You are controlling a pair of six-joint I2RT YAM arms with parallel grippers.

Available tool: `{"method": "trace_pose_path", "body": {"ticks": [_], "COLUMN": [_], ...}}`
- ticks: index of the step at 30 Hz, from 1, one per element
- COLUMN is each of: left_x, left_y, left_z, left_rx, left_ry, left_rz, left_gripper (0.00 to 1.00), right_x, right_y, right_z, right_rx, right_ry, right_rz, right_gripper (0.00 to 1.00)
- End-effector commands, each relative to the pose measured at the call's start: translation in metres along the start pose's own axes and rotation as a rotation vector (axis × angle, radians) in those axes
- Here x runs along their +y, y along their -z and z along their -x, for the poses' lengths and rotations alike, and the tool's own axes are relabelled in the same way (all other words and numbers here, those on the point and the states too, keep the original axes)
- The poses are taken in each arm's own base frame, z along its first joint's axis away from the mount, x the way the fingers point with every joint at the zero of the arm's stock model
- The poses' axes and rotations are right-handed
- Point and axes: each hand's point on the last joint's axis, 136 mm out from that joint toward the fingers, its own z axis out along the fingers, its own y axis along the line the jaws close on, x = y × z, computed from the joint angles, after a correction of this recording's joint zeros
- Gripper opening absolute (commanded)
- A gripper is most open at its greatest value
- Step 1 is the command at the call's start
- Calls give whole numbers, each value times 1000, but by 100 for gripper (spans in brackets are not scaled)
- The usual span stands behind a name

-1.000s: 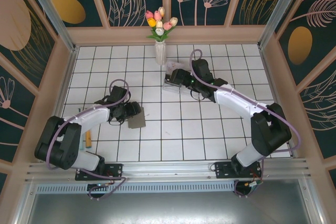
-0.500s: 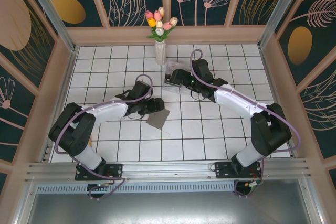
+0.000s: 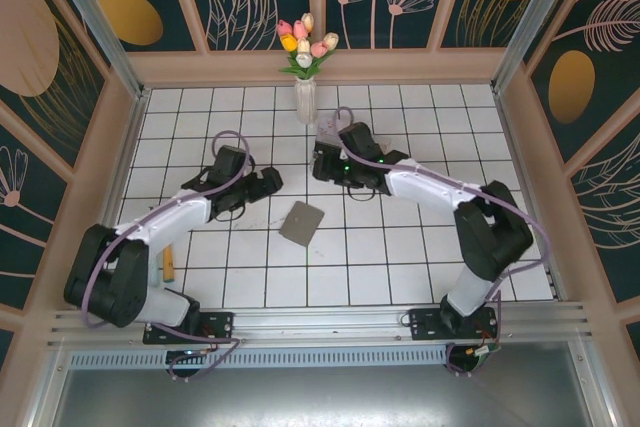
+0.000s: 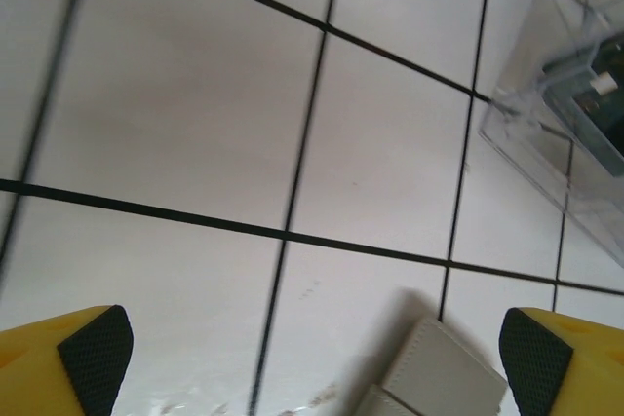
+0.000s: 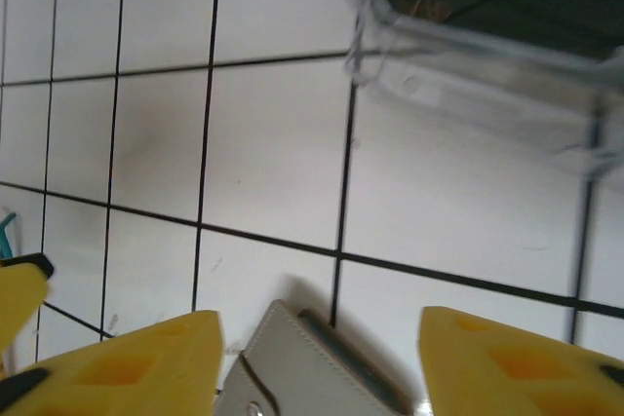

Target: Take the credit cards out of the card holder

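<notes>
Since half a second ago the left jaws have let go and drawn back, leaving the card holder (image 3: 302, 222) flat on the bench (image 3: 400, 247), just beyond their tips. The right jaws hover nearby. From the left wrist, the jaws are spread wide and empty, with the card holder (image 4: 444, 372) between them by the right finger (image 4: 531, 358) and a clear tray (image 4: 556, 114) ahead. From the right wrist, the jaws are closing, with the card holder (image 5: 312, 367) between them.

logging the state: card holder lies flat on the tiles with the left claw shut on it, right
No: the card holder lies flat on the tiles, but the left claw is open and clear of it, as the top external view shows.
</notes>
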Motion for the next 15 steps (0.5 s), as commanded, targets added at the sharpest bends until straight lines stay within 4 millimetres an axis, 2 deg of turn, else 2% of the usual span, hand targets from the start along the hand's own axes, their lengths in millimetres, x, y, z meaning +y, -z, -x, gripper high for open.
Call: {"method": "trace_pose_path", "body": {"ticks": [1,7,10,13,15], "left_x": [22,44,48,50,49], "left_y": [10,19,22,24,22], "left_z": [0,1,1,0,-2], "left_rx": [-40,-90,-104,-107,-96], "left_ry": [26,73,86,89,86], "left_rz": [81,143,154,157,154], "left_gripper": [99,99,98,98,99], "right_x": [24,50,53,48,46], "right_y": [-20,-58,-76,-89,-93], "right_z": [-10,-27,-37,-43,-47], "right_rx": [75,163,205,244,258], "right_ry": [30,60,58,22,10], "right_rz": [45,51,35,14,10], "right_gripper": [52,43,32,26,26]}}
